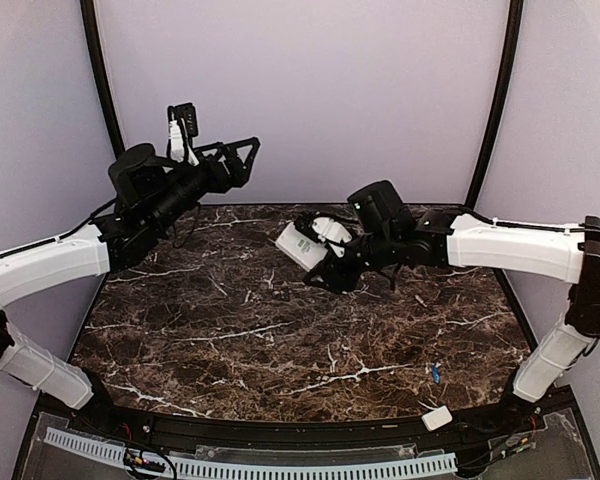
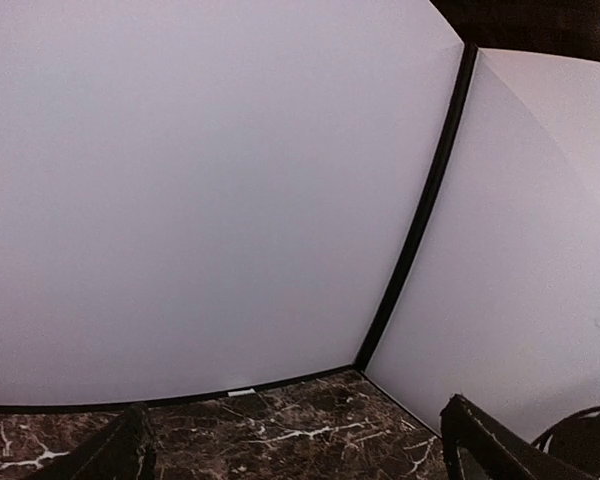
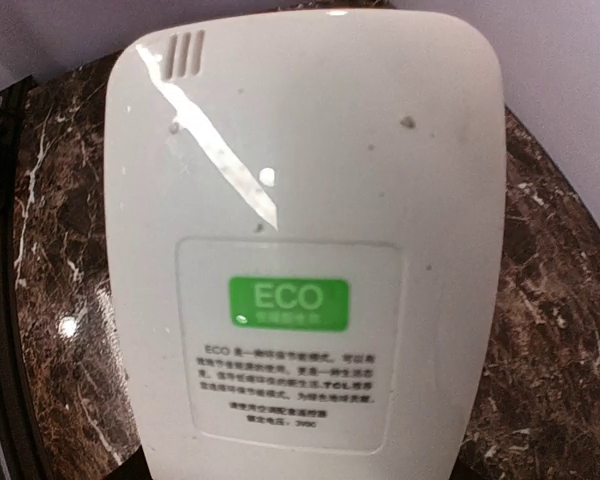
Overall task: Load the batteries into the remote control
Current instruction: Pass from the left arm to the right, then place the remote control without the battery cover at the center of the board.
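My right gripper (image 1: 323,258) is shut on the white remote control (image 1: 298,244) and holds it tilted above the far middle of the table. In the right wrist view the remote's back (image 3: 305,250), with a green ECO label, fills the frame and hides my fingers. A tiny blue battery (image 1: 435,373) lies on the table at the near right; I see no other battery. My left gripper (image 1: 246,158) is open and empty, raised high at the far left. In the left wrist view, the left gripper (image 2: 300,462) points at the back wall with its fingertips (image 2: 120,455) far apart.
A small plain white cover piece (image 1: 437,418) lies at the near right edge of the dark marble table (image 1: 280,340). Pale walls with black corner posts (image 1: 490,110) close in the back and sides.
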Robot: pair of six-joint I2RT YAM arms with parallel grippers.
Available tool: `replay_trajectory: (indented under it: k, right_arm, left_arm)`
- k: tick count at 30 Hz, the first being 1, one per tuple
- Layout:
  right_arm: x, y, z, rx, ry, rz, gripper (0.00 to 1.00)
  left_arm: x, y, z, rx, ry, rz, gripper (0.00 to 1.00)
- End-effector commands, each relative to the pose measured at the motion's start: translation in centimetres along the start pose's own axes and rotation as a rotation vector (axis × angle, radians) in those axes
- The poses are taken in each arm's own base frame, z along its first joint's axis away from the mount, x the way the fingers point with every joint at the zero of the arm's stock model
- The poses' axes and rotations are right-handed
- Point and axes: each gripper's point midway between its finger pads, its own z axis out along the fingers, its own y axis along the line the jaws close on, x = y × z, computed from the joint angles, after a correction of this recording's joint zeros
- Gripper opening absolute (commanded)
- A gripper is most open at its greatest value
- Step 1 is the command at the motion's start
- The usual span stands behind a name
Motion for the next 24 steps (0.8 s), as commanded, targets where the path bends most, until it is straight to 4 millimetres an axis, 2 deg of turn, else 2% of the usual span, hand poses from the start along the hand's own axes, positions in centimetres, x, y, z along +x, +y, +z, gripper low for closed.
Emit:
replay_trajectory:
  k: [1, 4, 8, 10, 13, 17, 20, 24]
  right_arm:
    - [8.1, 6.1, 2.7, -0.266, 0.289, 0.02, 0.09]
    - [11.7, 7.8, 4.3, -0.321, 0.46, -0.002, 0.08]
    - [16.0, 8.8, 5.8, -0.332, 0.659, -0.069, 0.1]
    - [16.9, 9.4, 5.9, -0.353, 0.701, -0.099, 0.13]
    - [17.2, 10.3, 6.1, -0.393, 0.711, -0.123, 0.2]
    - [18.6, 11.6, 6.6, -0.432, 0.764, -0.18, 0.33]
    - [19.7, 11.7, 6.9, -0.42, 0.806, -0.233, 0.4]
    - [19.7, 11.4, 7.2, -0.404, 0.819, -0.247, 0.48]
  left_arm:
    - [-1.5, 4.0, -2.3, -0.175, -0.017, 0.11, 0.99]
    - [-1.1, 4.6, -2.7, -0.203, 0.004, 0.139, 0.99]
    - [-0.9, 4.5, -2.7, -0.192, 0.018, 0.148, 0.99]
    - [-0.7, 4.5, -2.7, -0.187, 0.025, 0.151, 0.99]
    - [-0.6, 4.5, -2.5, -0.185, 0.03, 0.164, 0.99]
    - [-0.5, 4.6, -2.4, -0.188, 0.032, 0.174, 0.99]
    - [-0.5, 4.6, -2.3, -0.186, 0.035, 0.183, 0.99]
    - [-0.6, 4.5, -2.3, -0.185, 0.035, 0.201, 0.99]
